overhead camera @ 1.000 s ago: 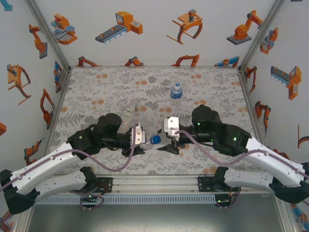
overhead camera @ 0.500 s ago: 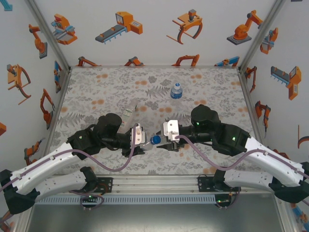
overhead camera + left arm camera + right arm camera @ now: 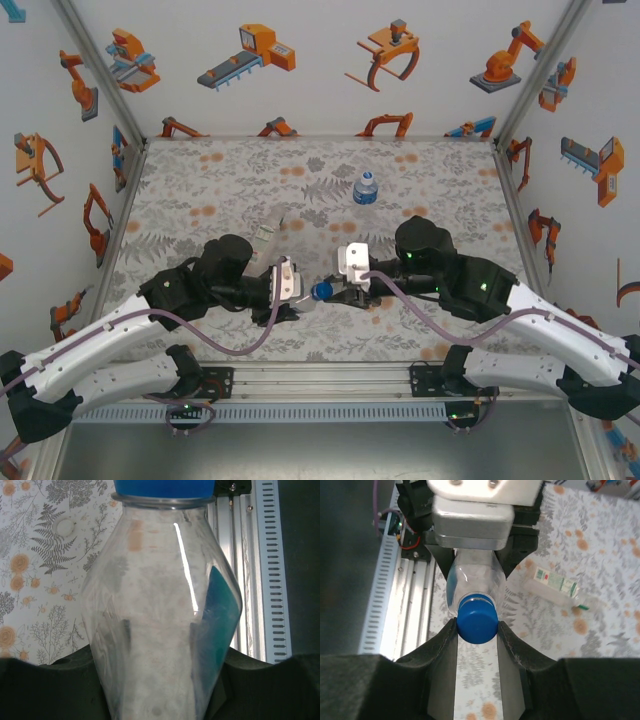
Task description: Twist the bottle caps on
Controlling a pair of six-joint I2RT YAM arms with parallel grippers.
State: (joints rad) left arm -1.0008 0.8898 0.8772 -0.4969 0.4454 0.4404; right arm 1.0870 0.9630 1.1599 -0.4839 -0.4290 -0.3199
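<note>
My right pincer [image 3: 477, 630] was closed down to the width of the small blue round plastic screw cap [image 3: 477, 624]. One dark finger [image 3: 445, 640] pressed against each side, so it had hold of the cap and nothing else. The cap sat on the neck of a small clear plastic bottle [image 3: 470, 587] with a blue label, which was held tilted above the table with its mouth slanting up toward my right arm. My left pincer [image 3: 478, 570] was closed around that bottle's body from the other end, black fingers against both sides, and its grey and white housing hid the bottle's lower half from my right wrist. From above, the two pincers met nose to nose near the middle of the near edge, the cap between them. Beneath them lay the grey floral tablecloth with orange blossoms [image 3: 220, 180], and on the near side ran the slotted aluminium rail [image 3: 250, 580]. Beyond my left pincer, near it but apart, a slim clear bottle with a white-and-green label [image 3: 555, 586] lay on its side on the cloth. A small pale round thing [image 3: 65, 526] lay on the cloth too, and I could not tell whether it was a cap. Farther back, well apart from both arms, a second clear bottle with a blue label [image 3: 366, 188] stood upright, its own blue cap [image 3: 367, 178] on top. White walls with orange robot pictures [image 3: 300, 60] closed in the table.
</note>
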